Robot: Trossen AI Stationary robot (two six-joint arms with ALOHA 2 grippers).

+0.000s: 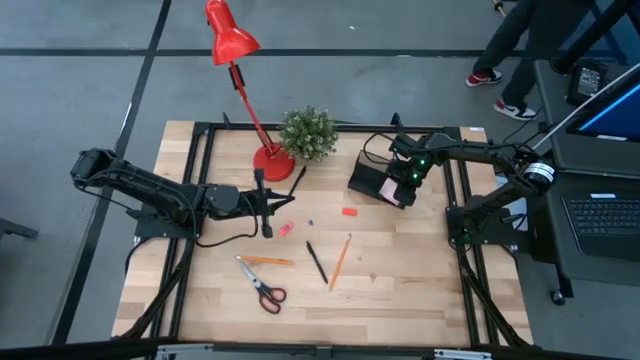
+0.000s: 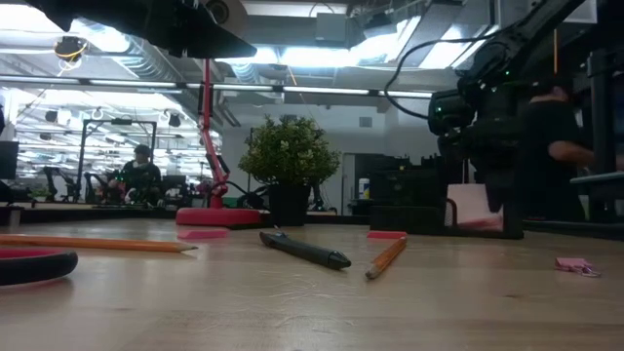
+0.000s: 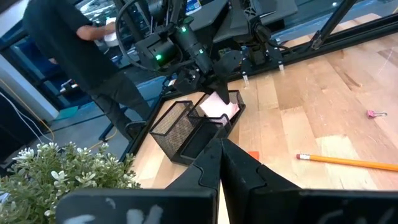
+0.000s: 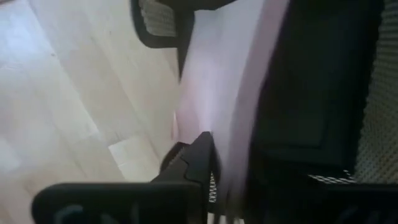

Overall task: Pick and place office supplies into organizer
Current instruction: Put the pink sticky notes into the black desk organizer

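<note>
Right claw (image 1: pixel 403 190) down in organizer (image 1: pixel 371 181), clamped on pink pad (image 3: pixel 217 107); pad upright inside mesh wall. Left claw (image 1: pixel 268 210) high over tabletop (image 1: pixel 400 280) near lamp base (image 1: pixel 272 165), fingers pressed together, nothing held. Loose on pale wood planks: scissors (image 1: pixel 262 288), two pencils (image 1: pixel 340 261), black pen (image 1: pixel 316 262), red eraser (image 1: pixel 350 211), pink eraser (image 1: pixel 285 229). Plant (image 1: pixel 307 133) beside lamp. Beyond tabletop: grey floor, person standing, laptop (image 1: pixel 605 215).
</note>
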